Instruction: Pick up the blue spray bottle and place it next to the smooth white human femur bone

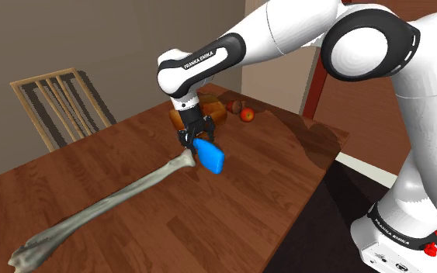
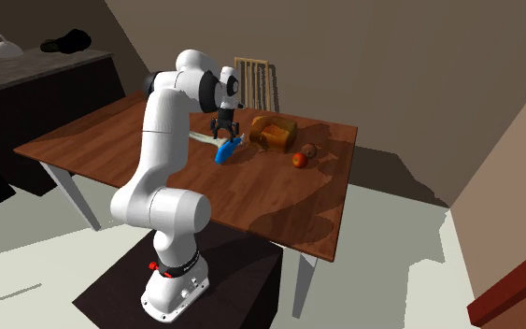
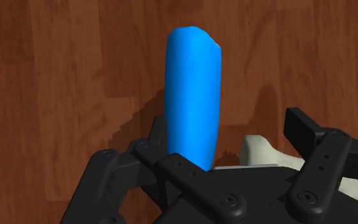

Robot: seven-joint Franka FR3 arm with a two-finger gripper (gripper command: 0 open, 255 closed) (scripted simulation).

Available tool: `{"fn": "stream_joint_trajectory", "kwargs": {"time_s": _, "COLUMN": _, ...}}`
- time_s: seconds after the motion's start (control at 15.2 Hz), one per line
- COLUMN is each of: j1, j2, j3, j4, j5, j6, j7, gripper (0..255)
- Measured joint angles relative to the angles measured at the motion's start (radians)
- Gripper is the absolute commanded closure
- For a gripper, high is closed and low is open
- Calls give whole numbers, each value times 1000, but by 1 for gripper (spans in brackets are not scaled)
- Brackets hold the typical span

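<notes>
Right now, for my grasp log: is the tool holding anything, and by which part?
The blue spray bottle, clasped at one end by the tool; its body sticks out beyond.

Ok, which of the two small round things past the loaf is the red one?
The red apple, the one at the shoulder view's right; its neighbour, closer to the loaf, is dull brown.

blue spray bottle [image 1: 210, 155]: gripped, tilted, just beside bone's knobbed end | femur bone [image 1: 108, 203]: pale, long, flat on table [image 1: 275, 182]
</notes>
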Motion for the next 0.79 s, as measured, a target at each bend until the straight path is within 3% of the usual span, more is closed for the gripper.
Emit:
{"fn": "stream_joint_trajectory", "kwargs": {"time_s": 0.33, "j1": -3, "j2": 31, "j3": 0, "j4": 141, "j5": -2, "j6": -108, "j7": 7, "gripper": 0}}
{"fn": "stream_joint_trajectory", "kwargs": {"time_s": 0.79, "j1": -6, "j2": 32, "j3": -1, "j4": 173, "j5": -3, "j6": -141, "j7": 5, "gripper": 0}}
